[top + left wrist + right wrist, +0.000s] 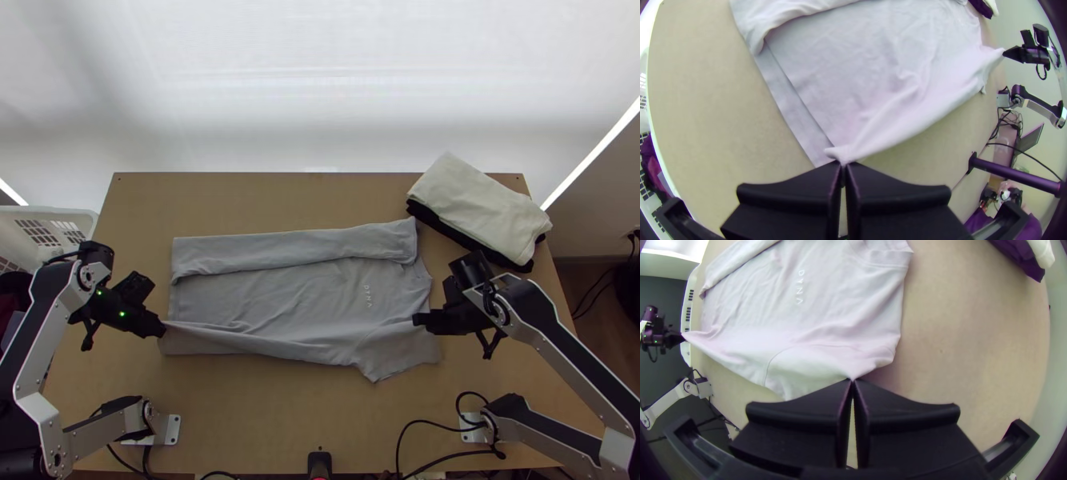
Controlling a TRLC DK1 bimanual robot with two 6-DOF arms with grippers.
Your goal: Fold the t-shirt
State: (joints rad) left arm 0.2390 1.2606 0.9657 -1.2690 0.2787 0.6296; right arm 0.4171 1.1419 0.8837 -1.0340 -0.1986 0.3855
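Grey t-shirt (304, 296) pinched at both ends

On the near side, the left gripper (164, 328) has its jaws closed on the hem, the right gripper (415, 320) on the shoulder. Mid-desk (264, 416), the shirt's far side lies folded inward. By the far right corner, cream cloth (480, 200) tops black cloth (432, 218).

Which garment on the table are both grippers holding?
The light grey t-shirt, pinched at opposite ends by left gripper and right gripper; the folded cream cloth and black cloth are stacked at the far right corner.
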